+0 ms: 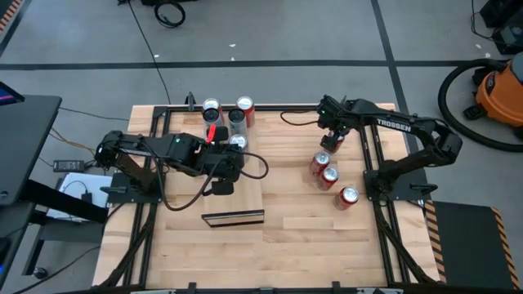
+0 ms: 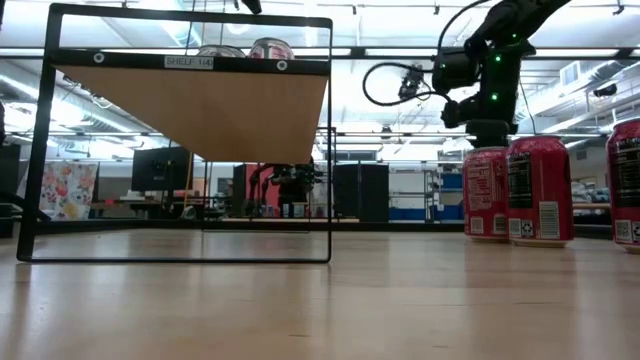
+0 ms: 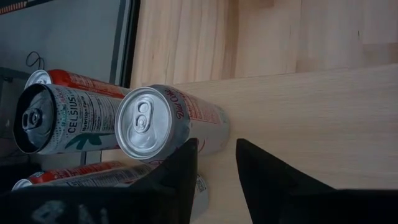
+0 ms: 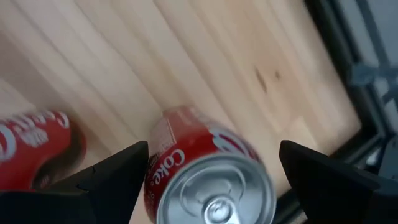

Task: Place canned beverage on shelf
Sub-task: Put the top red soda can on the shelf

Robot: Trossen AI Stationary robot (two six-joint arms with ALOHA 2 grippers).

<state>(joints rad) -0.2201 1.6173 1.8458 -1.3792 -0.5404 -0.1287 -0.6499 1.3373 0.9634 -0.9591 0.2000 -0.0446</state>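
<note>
— Where is the right gripper (image 4: 208, 177)?

— Above one of the four red cans on the table. Its two fingers stand wide apart, and one red Coke can (image 4: 208, 180) sits upright between them, silver top facing the wrist camera. Neither finger touches it. In the high view that same can (image 1: 319, 162) lies just under the gripper (image 1: 331, 140), with a second red can (image 1: 329, 175) a little apart from it on the side away from the gripper and a third red can (image 1: 348, 197) a little farther out the same way.

— And the left gripper (image 3: 216, 165)?

— It hovers over the shelf (image 1: 237, 175), fingers parted by a narrow gap with nothing held. Just ahead of its fingertips stands a white can (image 3: 168, 121) on the pale shelf surface (image 3: 298, 124). Beyond that can are more: a white Celsius can (image 3: 62, 118) with a dark top, and an orange-red can (image 3: 74, 81) beside it.

— So the shelf already holds cans?

— Yes. From above, a cluster sits on its far end past the left gripper (image 1: 221, 167): a red can (image 1: 245, 110), a dark-topped can (image 1: 211, 109) and others close together. From table height the shelf (image 2: 200, 105) shows as a wooden slab in a black frame (image 2: 40, 150), two can tops peeking above its edge.

— And the red cans there?

— They stand on the table (image 2: 320, 300), well apart from the frame, one of them below the right gripper.
</note>
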